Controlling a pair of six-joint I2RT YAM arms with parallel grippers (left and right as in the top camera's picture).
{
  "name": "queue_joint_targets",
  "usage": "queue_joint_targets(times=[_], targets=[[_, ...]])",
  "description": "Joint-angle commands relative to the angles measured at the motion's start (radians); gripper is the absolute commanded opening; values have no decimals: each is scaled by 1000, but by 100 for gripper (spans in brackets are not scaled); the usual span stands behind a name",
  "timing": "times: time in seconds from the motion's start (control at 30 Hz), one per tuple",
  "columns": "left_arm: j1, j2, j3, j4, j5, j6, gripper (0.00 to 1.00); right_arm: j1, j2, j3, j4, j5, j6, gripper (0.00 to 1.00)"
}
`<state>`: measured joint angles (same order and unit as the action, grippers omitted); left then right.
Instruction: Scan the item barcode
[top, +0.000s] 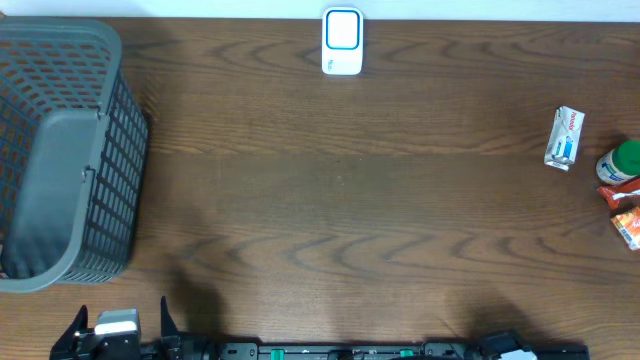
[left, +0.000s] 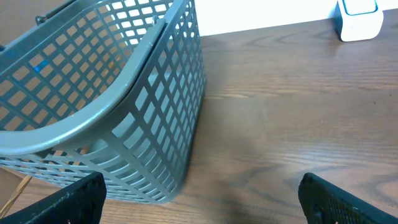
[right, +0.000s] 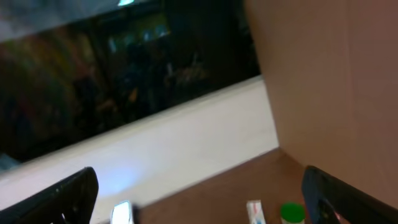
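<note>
The white barcode scanner (top: 342, 41) with a blue-rimmed window stands at the table's far edge, middle. The items lie at the right edge: a white toothpaste box (top: 564, 138), a green-capped bottle (top: 620, 162) and orange packets (top: 622, 212). My left gripper (top: 122, 320) sits at the near left edge, open and empty, with its fingers (left: 68, 202) wide apart over bare wood. My right gripper (top: 510, 347) barely shows at the near edge. In its wrist view the right gripper (right: 202, 202) is open, tilted up toward the wall, with the scanner (right: 122, 213), box (right: 254, 211) and bottle (right: 292, 213) low in frame.
A large grey mesh basket (top: 60, 150) with a folded handle fills the left side of the table, close ahead of the left gripper (left: 202, 205) in the left wrist view. The basket's wall (left: 168, 106) and the scanner (left: 359, 17) also show there.
</note>
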<state>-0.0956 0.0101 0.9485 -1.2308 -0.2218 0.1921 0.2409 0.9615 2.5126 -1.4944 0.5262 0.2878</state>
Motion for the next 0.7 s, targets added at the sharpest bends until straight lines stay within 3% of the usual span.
queue_joint_targets(times=[0.0,0.3,0.5,0.53,0.67], targets=[[-4,-7,-2,0,1,13,99,-96,-6,-130,99,-117,-12,99],[-4,-7,-2,0,1,13,99,-143,-227,-745,581,-335,-10,99],[-4,-7,-2,0,1,13,99,-170,-430,-1183,781,-360,135,99],[-4,-7,-2,0,1,13,99,-178,-497,-1319,842,-360,175,99],[-4,-7,-2,0,1,13,99,-188,-621,-1577,1026,-360,195,99]])
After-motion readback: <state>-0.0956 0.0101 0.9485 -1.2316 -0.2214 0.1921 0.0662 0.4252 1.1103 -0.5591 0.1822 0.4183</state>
